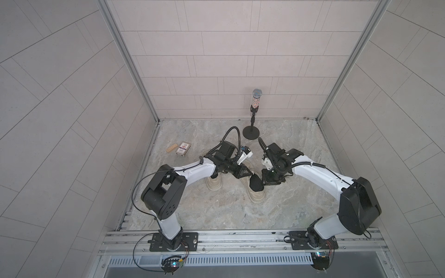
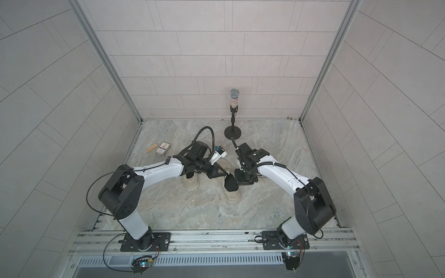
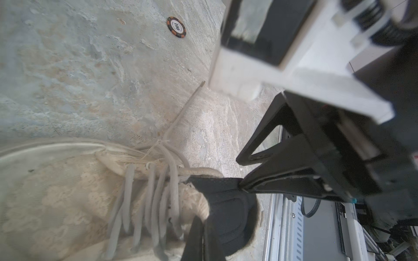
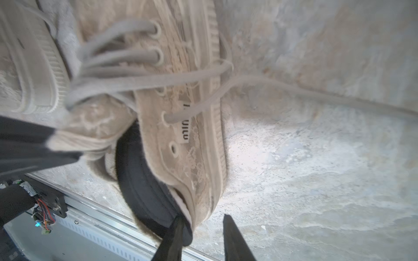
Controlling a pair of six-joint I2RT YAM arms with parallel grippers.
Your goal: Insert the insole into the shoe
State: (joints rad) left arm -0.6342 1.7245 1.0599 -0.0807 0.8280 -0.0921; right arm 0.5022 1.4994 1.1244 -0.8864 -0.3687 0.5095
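A beige lace-up shoe [image 1: 257, 196] lies between the two arms in both top views. A black insole [image 1: 255, 184] stands partly inside it, its heel end sticking up out of the opening. My left gripper [image 3: 203, 220] is shut on the fabric at the edge of the shoe's [image 3: 56, 192] opening, beside the insole [image 3: 230, 217]. My right gripper [image 4: 203, 217] is open at the shoe's [image 4: 192, 113] heel. One of its fingers [image 4: 174, 237] touches the insole's [image 4: 140, 187] back edge and the other stands free outside the shoe wall.
A second beige shoe [image 1: 213, 184] lies under the left arm. A microphone stand [image 1: 251, 132] is at the back, a card box [image 1: 183, 148] and a wooden block [image 1: 171, 147] at the back left. A poker chip [image 3: 176, 27] lies on the stone floor.
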